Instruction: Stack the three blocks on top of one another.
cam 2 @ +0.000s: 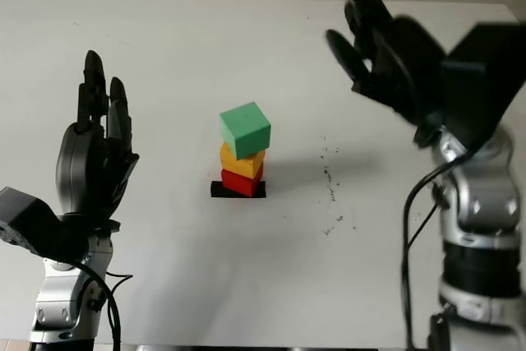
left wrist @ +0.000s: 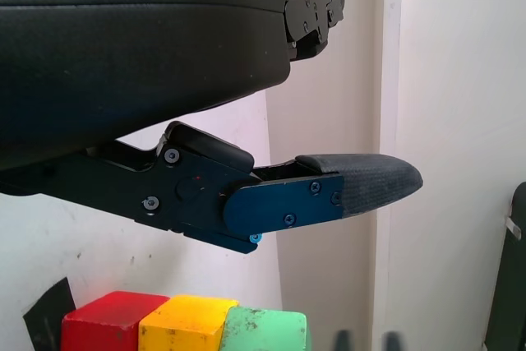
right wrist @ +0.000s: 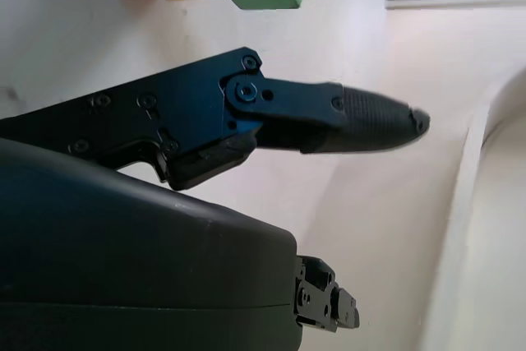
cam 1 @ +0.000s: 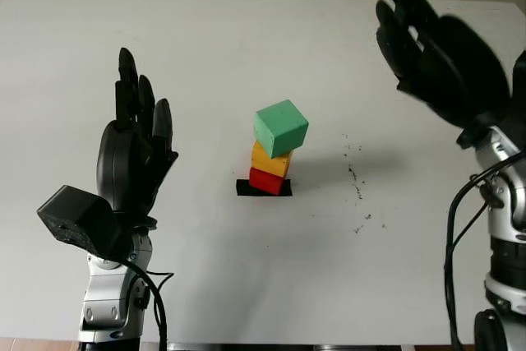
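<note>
In the middle of the white table [cam 1: 205,269] stands a stack of three blocks on a black mark [cam 1: 243,188]. A red block [cam 1: 265,180] is at the bottom, a yellow block [cam 1: 271,160] sits on it, and a green block [cam 1: 281,127] tops the stack, turned a little askew. My left hand [cam 1: 136,145] is raised to the left of the stack, open and apart from it. My right hand [cam 1: 427,47] hangs open above the table's far right, also well away from the blocks. The three blocks [left wrist: 185,322] also appear in the left wrist view.
Small dark specks [cam 1: 357,182] dot the table to the right of the stack. The table's front edge [cam 1: 288,344] runs along the bottom, between my two arms.
</note>
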